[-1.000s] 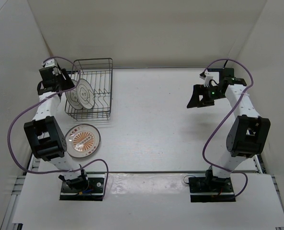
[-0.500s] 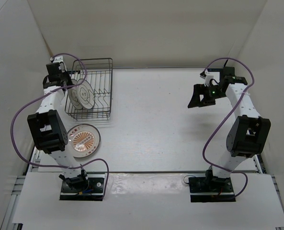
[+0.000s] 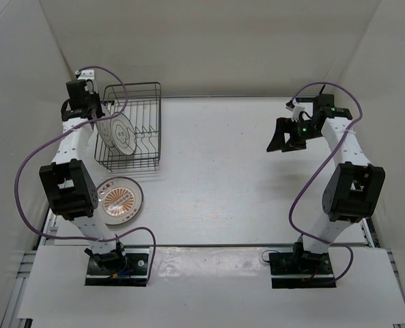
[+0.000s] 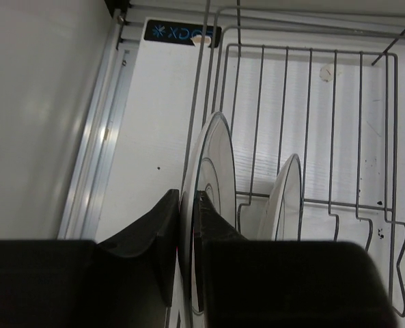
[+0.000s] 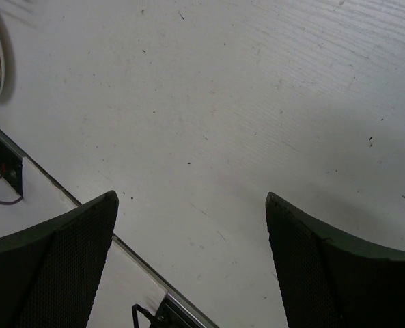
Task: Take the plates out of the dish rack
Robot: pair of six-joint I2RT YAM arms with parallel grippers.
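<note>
Two racked, one out.
White tabletop [image 3: 243,178] carries a dark grey wire dish rack [image 3: 159,126] holding two upright white ring-patterned plates [image 3: 118,132]; a white orange-sunburst plate [image 3: 120,199] lies flat just in front of the rack. Left fingers [image 4: 162,232] clamp the leftmost racked plate [image 4: 212,171] by its rim; right fingers [image 5: 65,253], well right of the rack, stand wide apart.

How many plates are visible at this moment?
3. Two stand in the dish rack: the outer plate, pinched by the left claw, and the inner plate beside it. The sunburst plate lies flat on the table nearby. None seem hidden.
</note>
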